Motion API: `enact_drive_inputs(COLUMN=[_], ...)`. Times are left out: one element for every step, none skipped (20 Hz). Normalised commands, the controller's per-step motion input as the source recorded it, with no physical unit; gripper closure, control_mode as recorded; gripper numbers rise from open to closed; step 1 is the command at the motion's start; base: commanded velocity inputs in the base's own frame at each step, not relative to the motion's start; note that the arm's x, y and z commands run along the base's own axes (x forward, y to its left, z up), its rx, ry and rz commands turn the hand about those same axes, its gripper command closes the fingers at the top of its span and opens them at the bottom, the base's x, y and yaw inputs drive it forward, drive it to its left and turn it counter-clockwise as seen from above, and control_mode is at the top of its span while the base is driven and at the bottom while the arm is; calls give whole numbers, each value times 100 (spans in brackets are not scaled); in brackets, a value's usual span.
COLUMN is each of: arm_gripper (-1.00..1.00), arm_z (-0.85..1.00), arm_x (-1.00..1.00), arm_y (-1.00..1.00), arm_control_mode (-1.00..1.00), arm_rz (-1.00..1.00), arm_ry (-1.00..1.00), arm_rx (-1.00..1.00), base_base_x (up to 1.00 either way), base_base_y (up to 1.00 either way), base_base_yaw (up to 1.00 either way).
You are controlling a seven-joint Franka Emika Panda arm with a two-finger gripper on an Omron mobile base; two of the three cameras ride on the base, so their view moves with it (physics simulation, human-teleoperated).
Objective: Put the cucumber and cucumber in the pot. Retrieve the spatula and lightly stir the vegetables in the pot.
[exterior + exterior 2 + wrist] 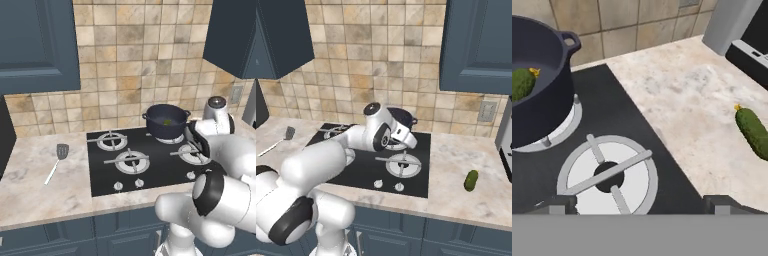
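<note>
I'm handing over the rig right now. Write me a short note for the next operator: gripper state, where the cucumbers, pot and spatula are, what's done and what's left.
Gripper: open and holding nothing, above the front right burner.
Pot: on the back right burner, one cucumber already inside.
Second cucumber: lying on the counter right of the stove.
Spatula: flat on the counter left of the stove, untouched.
Done: first cucumber in the pot.
Left: pick up the second cucumber, drop it in the pot, fetch the spatula, stir lightly.
</note>
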Motion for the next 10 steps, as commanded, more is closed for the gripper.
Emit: enact_drive_inputs(arm_gripper=[-100, -100, -100, -100, -100, -100, -100, -100, -100, -100], arm_z=[3, 6, 11, 5, 0, 0, 0, 0, 0, 0], arm_x=[-9, -6, -3, -8, -11, -19, -19, -19, -15, -11], arm_y=[-62, -65, -73, -70, -68, -62, -58, -64, -64, -68], arm_control_mode=[-100, -100, -100, -100, -100, -100, -100, -100, -100, -100], arm_rz=[6, 6, 6, 5, 5, 4, 4, 6, 6, 7], arm_ry=[1, 5, 11, 14, 15, 16, 15, 16, 20, 22], arm_rx=[0, 0, 0, 0, 0, 0, 0, 0, 0, 0], base_base_x=[0, 0, 0, 0, 0, 0, 0, 0, 0, 0], base_base_y=[0, 0, 0, 0, 0, 0, 0, 0, 0, 0], base_base_yaw=[0, 0, 0, 0, 0, 0, 0, 0, 0, 0])
